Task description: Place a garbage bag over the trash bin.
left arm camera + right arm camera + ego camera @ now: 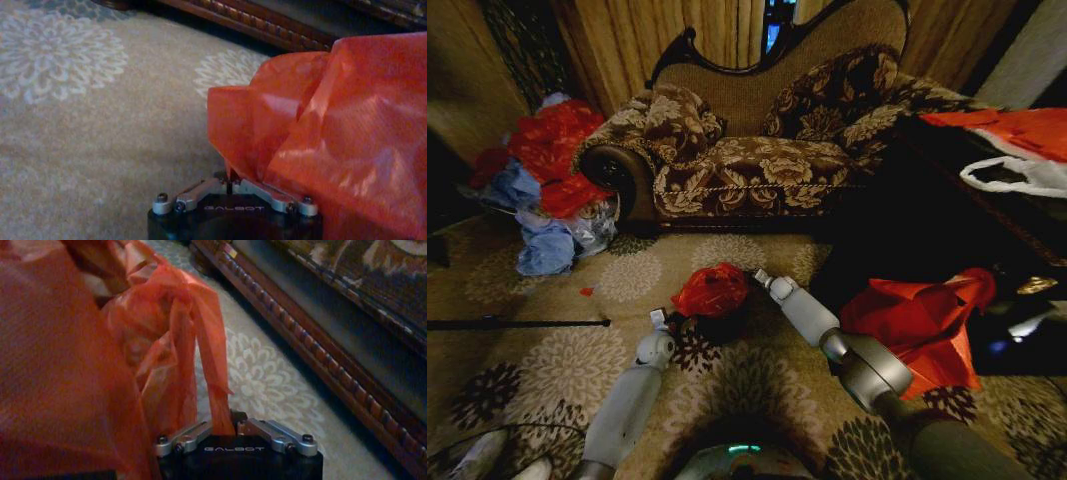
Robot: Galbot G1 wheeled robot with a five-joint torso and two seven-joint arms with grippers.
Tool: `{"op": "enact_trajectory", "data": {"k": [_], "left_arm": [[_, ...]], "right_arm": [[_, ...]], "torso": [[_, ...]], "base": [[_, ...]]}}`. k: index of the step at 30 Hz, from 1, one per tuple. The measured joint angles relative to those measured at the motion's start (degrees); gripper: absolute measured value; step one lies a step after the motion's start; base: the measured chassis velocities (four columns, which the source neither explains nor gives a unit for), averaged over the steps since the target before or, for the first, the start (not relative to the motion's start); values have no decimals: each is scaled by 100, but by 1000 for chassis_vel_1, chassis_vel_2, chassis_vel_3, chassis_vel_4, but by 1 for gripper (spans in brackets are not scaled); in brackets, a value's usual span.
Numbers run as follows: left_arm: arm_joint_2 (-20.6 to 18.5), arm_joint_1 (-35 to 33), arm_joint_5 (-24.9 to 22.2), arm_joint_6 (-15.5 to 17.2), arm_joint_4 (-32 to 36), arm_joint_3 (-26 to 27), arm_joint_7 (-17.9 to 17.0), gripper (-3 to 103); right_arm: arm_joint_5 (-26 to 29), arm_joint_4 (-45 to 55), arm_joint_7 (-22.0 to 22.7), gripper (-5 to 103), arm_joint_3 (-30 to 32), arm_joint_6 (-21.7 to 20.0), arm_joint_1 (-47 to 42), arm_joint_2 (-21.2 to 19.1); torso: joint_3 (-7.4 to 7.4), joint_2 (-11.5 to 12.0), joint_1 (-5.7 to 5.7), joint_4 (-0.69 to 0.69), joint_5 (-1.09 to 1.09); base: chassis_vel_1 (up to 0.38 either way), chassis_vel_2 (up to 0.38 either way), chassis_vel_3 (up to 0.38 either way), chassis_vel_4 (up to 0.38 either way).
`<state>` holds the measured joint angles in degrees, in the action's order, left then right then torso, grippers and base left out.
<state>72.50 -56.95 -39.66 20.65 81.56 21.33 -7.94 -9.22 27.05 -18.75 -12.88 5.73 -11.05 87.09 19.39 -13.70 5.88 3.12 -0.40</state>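
Carpet with a floral pattern carries everything here. At its far left edge lies a heap of red and blue bags. Near the middle, the left gripper is pinched closed on one edge of the garbage bag, which sits crumpled over the trash bin. The right gripper is closed on a twisted strip of the same bag at the opposite side. A patterned sofa stands behind. A larger orange-red bag lies at the right.

Both arms reach forward and down; left gripper and right gripper each pinched tight on bag film.
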Motion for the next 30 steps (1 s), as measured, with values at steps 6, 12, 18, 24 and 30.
{"op": "enact_trajectory", "data": {"k": [6,12,18,24,30], "left_arm": [[30,-167,66,15,38,51,146,0],[3,-312,146,-24,244,96,149,0],[-61,-475,269,-72,721,100,-173,4],[-113,-627,447,-213,1060,105,-256,20],[-185,-910,507,-230,1720,208,-423,42]], "right_arm": [[-81,18,-4,0,1,68,-98,40],[-38,114,135,0,3,18,-124,43],[453,839,635,4,-197,-623,-221,-156],[1212,1504,1124,20,-367,-1019,-358,-382],[1795,2421,1478,42,-405,-1414,-605,-871]], "torso": [[0,0,0,0,0],[0,0,0,0,-1],[0,0,0,0,0],[0,0,0,-1,0],[0,0,0,2,-1]], "base": [[0,0,0,0],[0,0,0,0],[0,0,0,0],[0,0,0,0],[0,0,0,0]]}}
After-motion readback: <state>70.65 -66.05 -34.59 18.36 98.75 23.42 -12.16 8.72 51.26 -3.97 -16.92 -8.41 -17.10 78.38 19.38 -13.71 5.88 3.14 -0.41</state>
